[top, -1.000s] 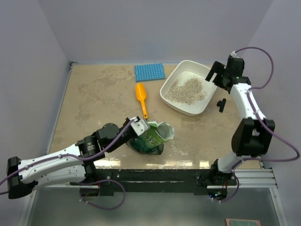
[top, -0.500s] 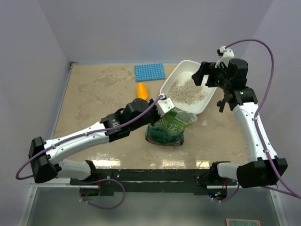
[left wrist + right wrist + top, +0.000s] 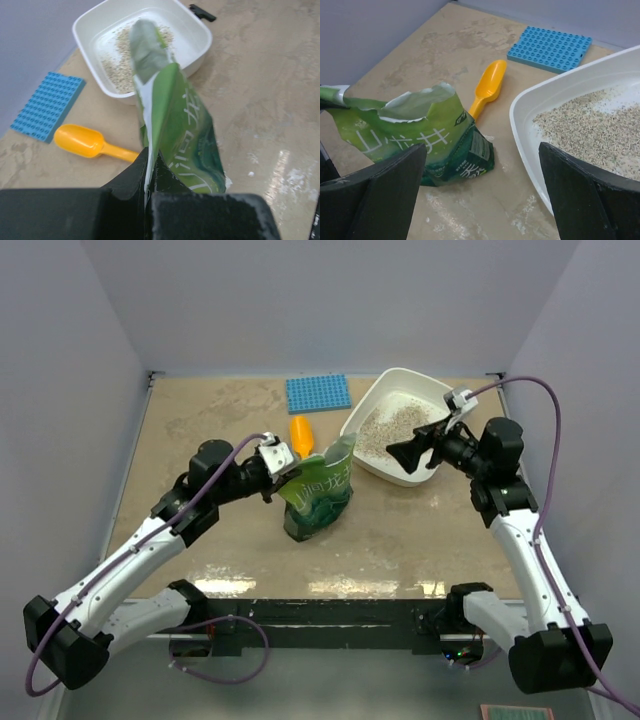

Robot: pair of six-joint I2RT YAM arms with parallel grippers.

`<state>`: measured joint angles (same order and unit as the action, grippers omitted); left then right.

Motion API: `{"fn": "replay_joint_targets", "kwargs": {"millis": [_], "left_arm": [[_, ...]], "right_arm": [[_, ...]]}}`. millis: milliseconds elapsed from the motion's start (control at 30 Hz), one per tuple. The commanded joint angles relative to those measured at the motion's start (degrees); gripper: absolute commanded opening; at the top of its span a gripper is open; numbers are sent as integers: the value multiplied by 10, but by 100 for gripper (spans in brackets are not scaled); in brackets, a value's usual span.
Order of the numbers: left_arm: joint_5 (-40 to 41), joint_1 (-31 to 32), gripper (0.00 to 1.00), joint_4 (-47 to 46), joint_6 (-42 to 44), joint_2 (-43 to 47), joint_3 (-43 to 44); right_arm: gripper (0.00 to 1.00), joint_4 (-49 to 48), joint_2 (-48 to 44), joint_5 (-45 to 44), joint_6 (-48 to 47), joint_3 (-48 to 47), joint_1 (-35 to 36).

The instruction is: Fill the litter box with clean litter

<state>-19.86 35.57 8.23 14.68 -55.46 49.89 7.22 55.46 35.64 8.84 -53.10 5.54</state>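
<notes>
Where the box sits: far right part of the table (image 3: 200,440), white box (image 3: 366,410) resting flat.
Litter: beige-grey grains (image 3: 385,428) lie inside the box, covering part of its floor; the back corner is bare white.
Left gripper: the left gripper (image 3: 280,472) is pinching the upper side edge of the green bag (image 3: 318,500), fingers pressed on the foil (the wrist view shows the edge caught between them).
Bag: stands on the table just left of and nearer than the box, mouth torn open, top leaning toward the box's near-left rim; whether the top touches the rim cannot be told.
Right gripper: the right gripper (image 3: 480,150) has its fingers spread wide, holding nothing, hanging over the box's near edge and pointing toward the bag.
Scoop: orange scoop (image 3: 301,433) lies on the table between bag and mat, handle end hidden behind the bag from above.
Mat: blue studded mat (image 3: 318,393) lies flat at the far edge, left of the box.
</notes>
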Motion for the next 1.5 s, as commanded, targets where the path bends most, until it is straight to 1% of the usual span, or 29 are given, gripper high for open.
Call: {"fn": "replay_joint_targets", "kwargs": {"millis": [0,100,167,200,233,267,300,333,400,467,533,600,733,767,800,833,900,933,967,1000,1033,1100,1200,1300,1333,1467], "left_arm": [[-185,-10,0,-38,22,11,26],[-258,-10,0,-3,38,-10,55],[-293,-10,0,27,64,-26,77],[-303,-10,0,57,74,-30,99],[-312,-10,0,73,86,-34,110],[-328,-10,0,88,106,-42,122],[-334,-10,0,121,119,-47,146],[-338,-10,0,138,130,-51,159],[-343,-10,0,171,156,-60,186],[-342,-10,0,190,181,-67,205],[-338,-11,0,221,198,-74,227],[-331,-10,0,226,207,-83,232],[-325,-10,0,210,203,-88,207],[-326,-10,0,196,197,-87,193],[-325,-10,0,190,192,-86,187],[-323,-10,0,184,184,-83,181],[-319,-10,0,166,174,-80,166],[-312,-10,0,159,164,-75,159],[-308,-10,0,144,158,-71,149],[-302,-10,0,138,154,-69,145],[-293,-10,0,136,150,-64,143],[-287,-10,0,130,147,-59,139],[-276,-10,0,128,142,-52,140],[-267,-10,0,125,138,-43,137],[-260,-10,0,123,135,-40,136],[-228,-10,0,109,111,-39,134]], "right_arm": [[98,-107,39,85,-29,0,2],[99,-85,96,163,-75,-30,5],[98,-112,102,227,-80,-29,5],[99,-124,100,247,-81,-20,5],[99,-134,97,271,-102,-17,5],[98,-129,98,280,-114,-15,5],[98,-121,102,291,-126,-17,6],[98,-95,114,306,-153,-22,8],[98,-74,126,340,-181,-38,9],[98,-20,129,361,-231,-48,13],[98,43,119,362,-301,-56,27],[98,47,91,360,-313,-32,37],[98,-27,30,362,-254,33,61],[98,-53,17,363,-228,62,63],[98,-69,-8,374,-201,75,67],[99,-108,-20,370,-163,84,68],[99,-131,-47,361,-124,108,68],[98,-168,-50,368,-64,116,69],[98,-166,-53,361,-48,121,69],[98,-153,-60,351,-55,119,69],[98,-130,-68,319,-55,119,69],[98,-130,-85,304,-30,121,69],[98,-136,-95,299,20,126,69],[98,-105,-107,284,29,117,69],[98,-80,-109,280,29,115,69],[98,-56,-121,284,64,119,71]]}}
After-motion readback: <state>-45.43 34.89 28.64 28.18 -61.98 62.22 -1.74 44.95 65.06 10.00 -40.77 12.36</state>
